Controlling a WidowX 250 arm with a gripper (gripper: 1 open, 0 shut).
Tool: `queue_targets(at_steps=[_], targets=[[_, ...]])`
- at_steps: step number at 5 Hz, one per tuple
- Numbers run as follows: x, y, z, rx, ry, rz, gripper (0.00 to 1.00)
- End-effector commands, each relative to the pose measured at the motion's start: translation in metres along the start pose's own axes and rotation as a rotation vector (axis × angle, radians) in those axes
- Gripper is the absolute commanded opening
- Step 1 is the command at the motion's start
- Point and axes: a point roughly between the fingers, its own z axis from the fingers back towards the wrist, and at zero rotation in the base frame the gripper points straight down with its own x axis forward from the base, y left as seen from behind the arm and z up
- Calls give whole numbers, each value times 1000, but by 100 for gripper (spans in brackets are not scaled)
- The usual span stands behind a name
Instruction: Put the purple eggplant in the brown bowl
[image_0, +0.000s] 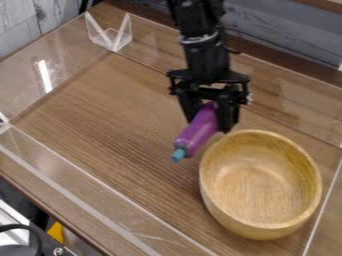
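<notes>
Black gripper (207, 110): jaws pinching glossy purple toy eggplant (197, 132), hanging tilted at ten o'clock of round light-brown wooden bowl (262, 225).

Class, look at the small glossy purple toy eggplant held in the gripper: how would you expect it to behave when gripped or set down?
The small glossy purple toy eggplant hangs tilted from the gripper without sagging, so it is probably stiff. Its shiny skin suggests it could slip in the grip. Being rounded and elongated, it would likely roll once released.

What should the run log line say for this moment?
pincer: shut on purple eggplant | eggplant: lifted, tilted, stem down | brown bowl: nothing inside | place step: not yet done
</notes>
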Motion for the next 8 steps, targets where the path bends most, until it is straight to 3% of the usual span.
queue_targets(at_steps=[1,2,3,4,5,8], targets=[[8,-27,9,22,-38,-133,0],[8,-45,-11,30,-51,-102,0],[4,-44,-18,31,-67,-43,0],[-7,-43,-9,35,-76,-9,0],[-8,-41,-3,42,-95,16,0],[-13,-38,-23,71,-134,7,0]])
